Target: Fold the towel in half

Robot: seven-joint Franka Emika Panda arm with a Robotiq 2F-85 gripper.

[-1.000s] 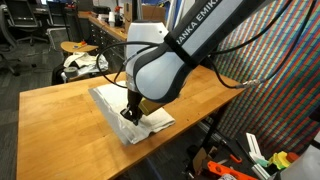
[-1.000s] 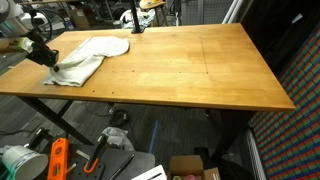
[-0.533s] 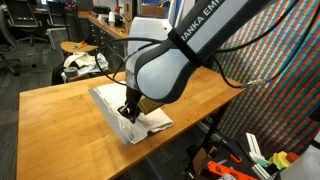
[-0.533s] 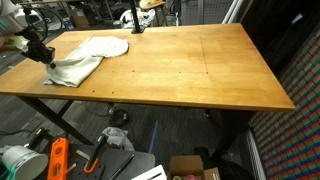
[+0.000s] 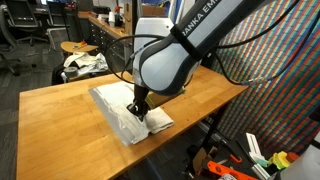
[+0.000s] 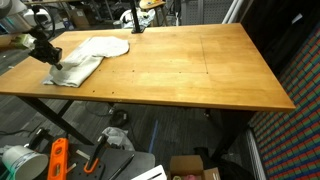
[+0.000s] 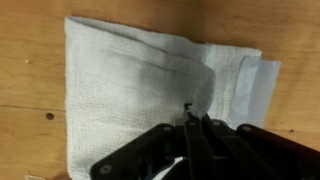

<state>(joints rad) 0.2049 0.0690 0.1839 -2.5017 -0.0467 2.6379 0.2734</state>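
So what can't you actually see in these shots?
Wrist view: whether the shut gripper pinches the towel; its own dark body hides the tips.
In an exterior view: the arm covers part of the towel.
In an exterior view: the gripper is too small to read.

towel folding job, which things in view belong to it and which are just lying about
In the job: towel; end effector, shut on the towel; table under it.
Lying about: cloth bundle behind the table; orange tool and box below it.
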